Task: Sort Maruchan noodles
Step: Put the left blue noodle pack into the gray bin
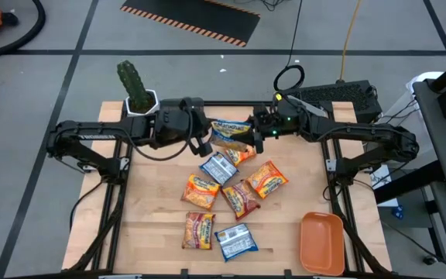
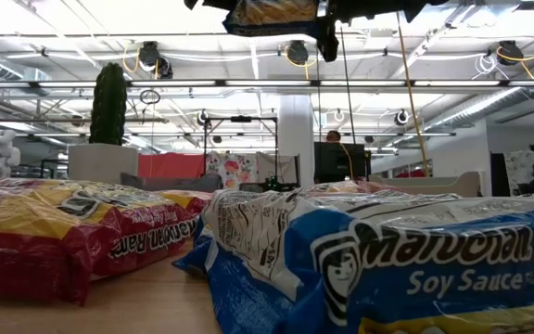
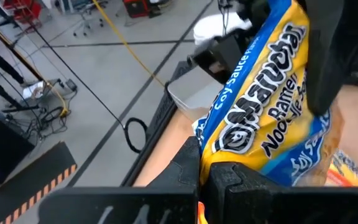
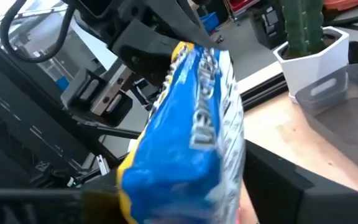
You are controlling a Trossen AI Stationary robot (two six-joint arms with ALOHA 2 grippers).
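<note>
blue packet [image 3: 272, 118] between both fingers

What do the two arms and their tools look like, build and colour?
Both arms are dark, near-black, built of boxy jointed links. The left arm has a black cable looping under its wrist. The right arm shows small green lights near its wrist. The left tool has two matte black, angular fingers. The right tool is equally dark and blocky.
</note>
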